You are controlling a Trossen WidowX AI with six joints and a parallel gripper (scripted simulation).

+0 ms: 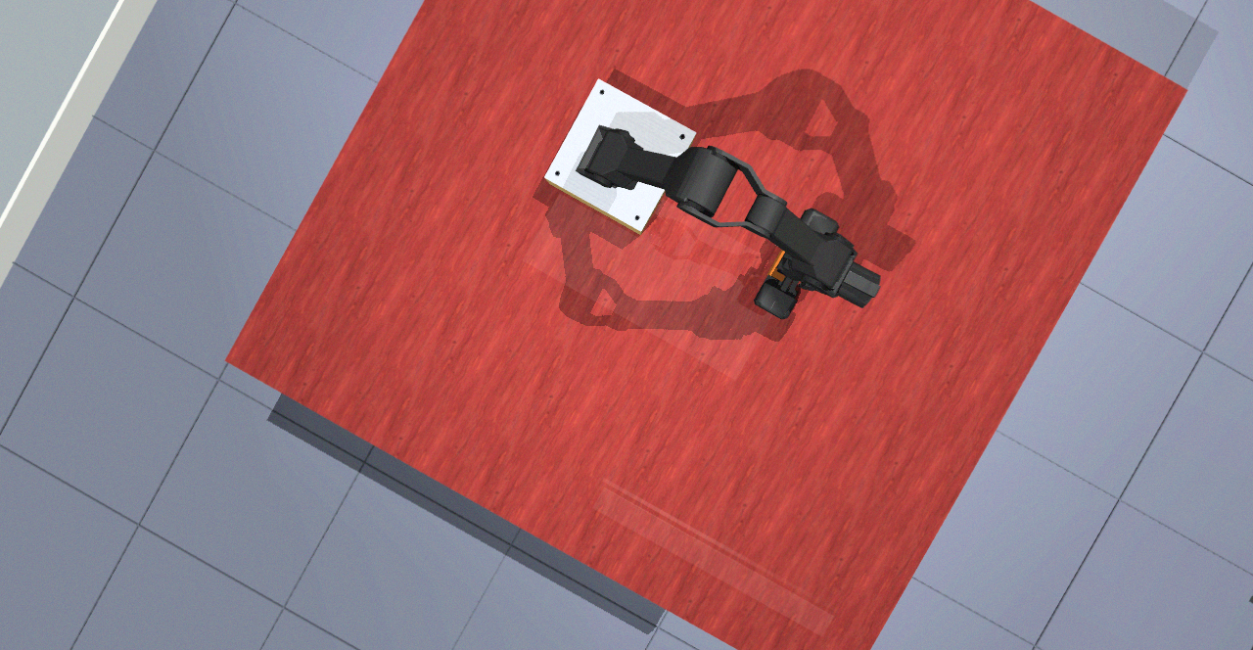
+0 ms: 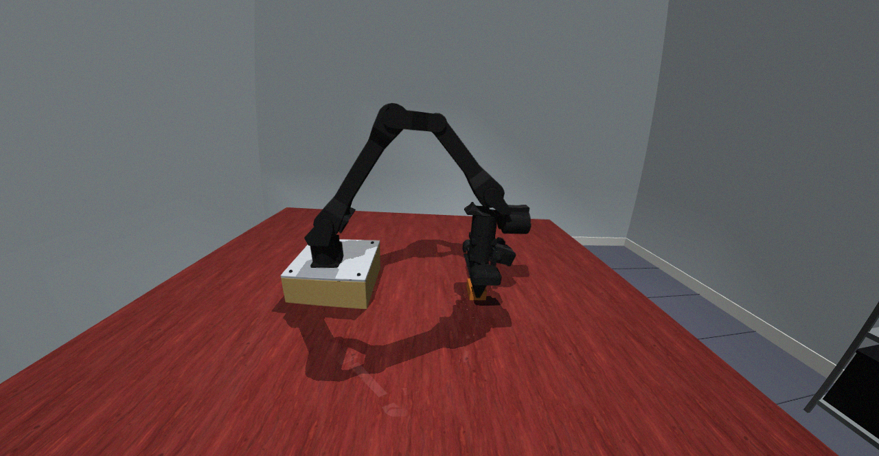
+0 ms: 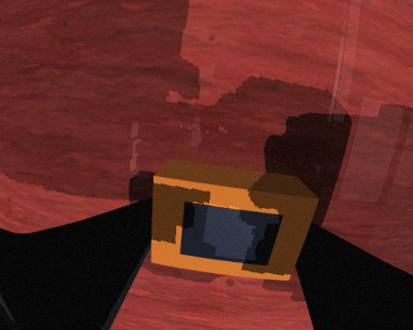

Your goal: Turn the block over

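Between the fingers of your black two-fingered hand [image 2: 479, 290] [image 3: 225, 238], the orange block with a dark rectangular mark [image 1: 776, 264] [image 2: 472, 290] [image 3: 165, 252] is sitting gripped at the red wooden worktop [image 1: 420, 296] [image 2: 215, 355] [image 3: 78, 151], its long axis running finger to finger, mark facing your wrist.

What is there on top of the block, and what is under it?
On top of the block is a dark rectangle, its mark. What is under it is the red wooden worktop.
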